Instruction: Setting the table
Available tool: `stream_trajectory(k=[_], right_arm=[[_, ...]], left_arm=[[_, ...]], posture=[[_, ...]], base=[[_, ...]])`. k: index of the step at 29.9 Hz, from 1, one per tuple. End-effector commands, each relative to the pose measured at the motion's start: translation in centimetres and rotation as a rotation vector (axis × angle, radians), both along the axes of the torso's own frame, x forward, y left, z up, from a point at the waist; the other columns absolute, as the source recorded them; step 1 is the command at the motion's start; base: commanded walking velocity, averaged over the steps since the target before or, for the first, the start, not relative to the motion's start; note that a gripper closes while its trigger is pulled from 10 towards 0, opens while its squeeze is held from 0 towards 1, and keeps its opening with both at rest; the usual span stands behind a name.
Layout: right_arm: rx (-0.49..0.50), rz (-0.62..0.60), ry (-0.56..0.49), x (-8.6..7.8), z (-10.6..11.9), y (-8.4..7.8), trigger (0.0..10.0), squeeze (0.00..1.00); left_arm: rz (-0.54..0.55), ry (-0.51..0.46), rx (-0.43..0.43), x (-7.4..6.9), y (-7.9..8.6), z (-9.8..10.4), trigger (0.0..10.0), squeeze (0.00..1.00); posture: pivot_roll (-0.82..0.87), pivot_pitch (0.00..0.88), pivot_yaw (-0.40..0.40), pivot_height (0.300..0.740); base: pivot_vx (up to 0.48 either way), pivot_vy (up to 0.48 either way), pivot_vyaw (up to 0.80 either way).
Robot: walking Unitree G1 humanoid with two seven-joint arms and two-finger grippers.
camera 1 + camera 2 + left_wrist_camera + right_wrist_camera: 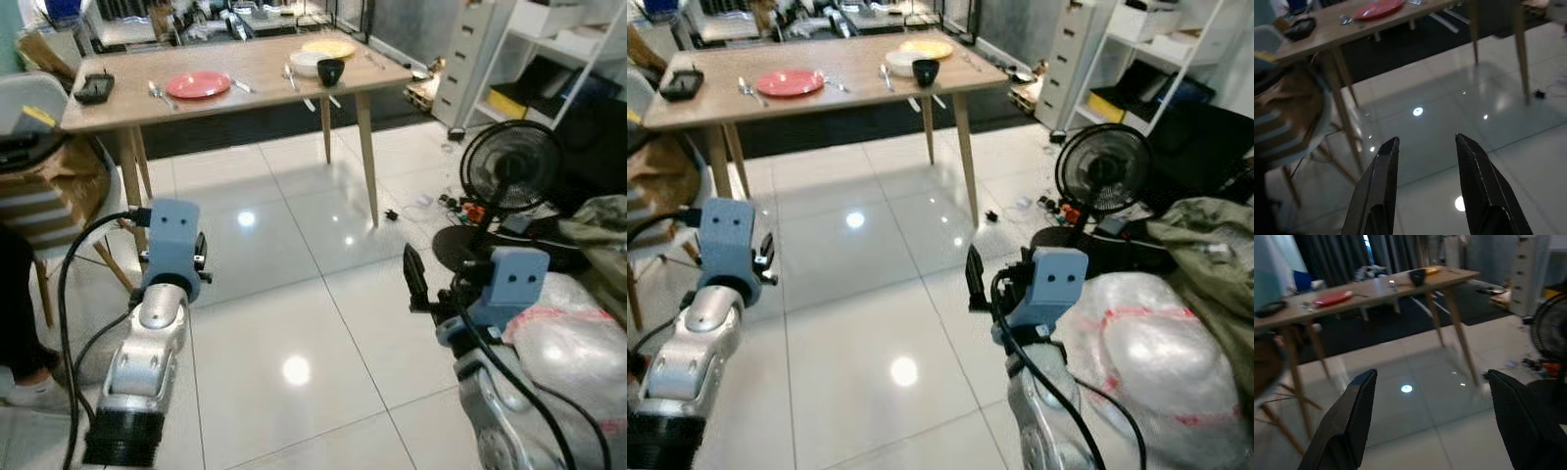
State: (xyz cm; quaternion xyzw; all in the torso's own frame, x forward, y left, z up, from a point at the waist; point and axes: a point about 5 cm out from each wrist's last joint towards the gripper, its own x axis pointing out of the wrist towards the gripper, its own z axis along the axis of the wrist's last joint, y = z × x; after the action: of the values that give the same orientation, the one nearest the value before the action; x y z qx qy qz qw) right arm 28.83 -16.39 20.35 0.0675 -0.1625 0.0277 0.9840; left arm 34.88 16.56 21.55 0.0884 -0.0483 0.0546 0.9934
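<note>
Left gripper (1425,147) partly open, holding nothing, high over shiny white floor (294,294). Right gripper (1430,396) spread wide. Wooden table (265,73) well ahead: red plate (198,84), black cup (330,70) beside white bowl (307,63). Black fan (509,166) near right wall.

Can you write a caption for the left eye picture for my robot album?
Robot faces a wooden table holding a red plate and black cup, both grippers empty.

I stand in a cluttered workshop-like room: a wooden table (245,73) with a red plate (197,84), glossy floor tiles (294,323), a standing fan (509,168), white shelves (549,49).
</note>
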Motion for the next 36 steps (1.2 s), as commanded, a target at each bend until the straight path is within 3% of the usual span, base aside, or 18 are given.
stream_trajectory(k=[1,3,4,5,6,8,16,19,23,25,36], right_arm=[[0.002,0.003,0.011,-0.1,-0.4,0.2,10.0,0.00],[0.001,0.004,0.013,-0.1,-0.5,0.2,10.0,0.00],[-0.090,0.005,0.038,0.0,-1.5,0.5,10.0,0.00],[-0.090,0.005,0.038,0.0,-1.5,0.5,10.0,0.00],[-0.222,0.001,0.076,-0.1,-2.9,0.8,10.0,0.00],[-0.349,-0.017,0.099,-0.1,-4.0,0.9,10.0,0.00],[-0.375,-0.092,0.148,0.6,-5.2,0.2,10.0,0.00],[-0.390,-0.058,0.161,1.2,-5.5,0.2,10.0,0.00],[-0.375,-0.054,0.165,1.3,-5.5,0.1,10.0,0.00],[-0.418,-0.084,0.176,1.8,-5.9,-0.5,10.0,0.00],[-0.559,-0.015,0.128,2.3,-5.5,-1.2,10.0,0.00]], left_arm=[[0.007,0.024,0.021,-0.2,0.4,-0.9,10.0,0.00],[-0.003,0.028,0.023,-0.2,0.3,-1.0,10.0,0.00],[-0.052,0.047,0.032,-0.4,-0.3,-1.7,10.0,0.00],[-0.052,0.047,0.032,-0.4,-0.3,-1.7,10.0,0.00],[-0.099,0.066,0.031,-0.8,-0.7,-2.6,10.0,0.00],[-0.140,0.087,0.018,-1.3,-0.9,-3.3,10.0,0.00],[-0.237,0.116,-0.010,-2.6,-1.2,-4.7,10.0,0.00],[-0.353,0.117,0.024,-3.5,-2.3,-5.2,10.0,0.00],[-0.384,0.108,0.052,-3.6,-2.7,-5.2,10.0,0.00],[-0.435,0.081,0.071,-3.6,-3.2,-4.8,10.0,0.00],[-0.466,0.055,0.049,-3.7,-3.4,-4.0,10.0,0.00]], posture=[[0.07,0.122,0.096,0.740],[0.07,0.122,0.096,0.740],[0.07,0.118,0.095,0.740],[0.07,0.118,0.095,0.740],[0.07,0.117,0.096,0.740],[0.07,0.115,0.095,0.740],[0.07,0.112,0.086,0.740],[0.06,0.108,0.083,0.740],[0.06,0.107,0.084,0.740],[0.05,0.103,0.076,0.740],[0.06,0.101,0.060,0.740]], base=[[0.480,0.000,0.00],[0.480,0.000,0.00],[0.480,0.000,0.00],[0.480,0.000,0.00],[0.480,0.000,0.00],[0.480,0.000,0.00],[0.480,0.000,0.00],[0.480,0.000,0.00],[0.480,0.000,0.00],[0.480,0.000,0.00],[0.480,0.000,0.00]])
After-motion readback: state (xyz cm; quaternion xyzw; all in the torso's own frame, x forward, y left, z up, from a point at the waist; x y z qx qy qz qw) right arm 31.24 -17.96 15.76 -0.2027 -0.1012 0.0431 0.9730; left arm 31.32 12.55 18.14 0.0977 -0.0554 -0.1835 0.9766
